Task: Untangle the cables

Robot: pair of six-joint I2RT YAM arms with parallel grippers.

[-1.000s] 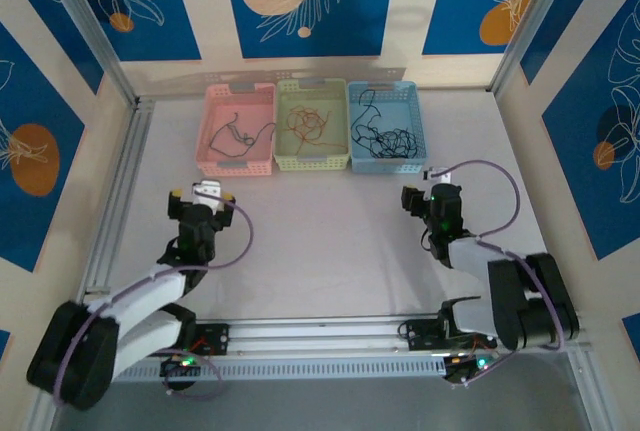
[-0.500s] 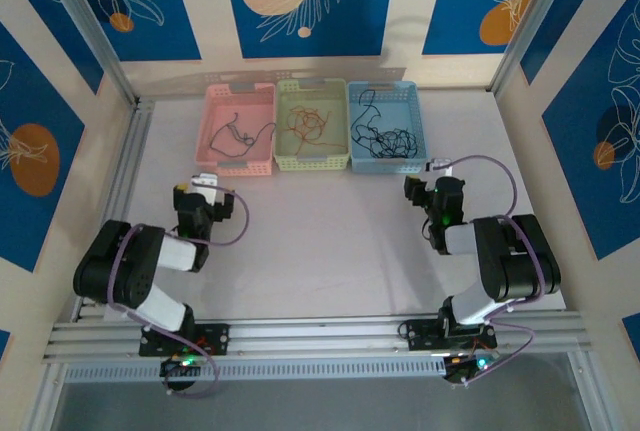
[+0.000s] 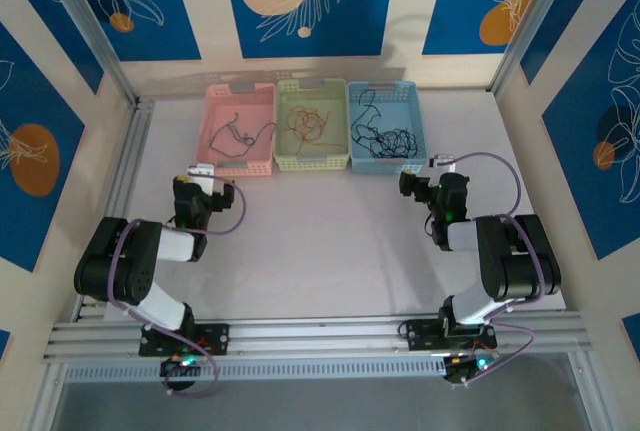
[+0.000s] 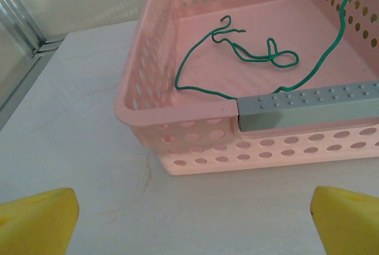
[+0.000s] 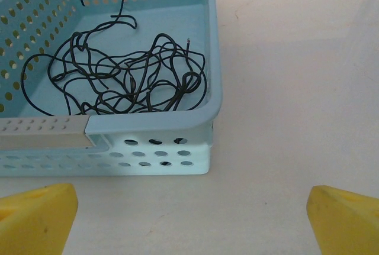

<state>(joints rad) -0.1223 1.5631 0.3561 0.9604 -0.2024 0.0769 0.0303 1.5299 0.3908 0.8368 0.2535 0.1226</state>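
The cables lie sorted in three baskets at the back. A teal-green cable point(image 4: 254, 57) point(image 3: 238, 134) rests in the pink basket point(image 4: 177, 110) point(image 3: 240, 89). Red-orange and brown cables point(image 3: 310, 121) sit in the yellow-green basket point(image 3: 312, 85). Black cables point(image 5: 130, 83) point(image 3: 385, 136) are bunched loosely in the blue basket point(image 5: 154, 122) point(image 3: 383, 88). My left gripper point(image 3: 205, 183) point(image 4: 192, 225) hovers open just in front of the pink basket's near left corner, holding nothing. Before the blue basket's near right corner, my right gripper point(image 3: 430, 181) point(image 5: 190, 219) is open with bare table between its fingers.
A grey handle strip point(image 4: 308, 110) caps the pink basket's near rim. An aluminium rail point(image 3: 125, 191) runs along the table's left side and another point(image 3: 320, 331) along the near edge. Patterned walls enclose the table on three sides.
Both arms have folded back at the elbows and their grippers have moved a little toward the baskets. The right gripper has opened wider.
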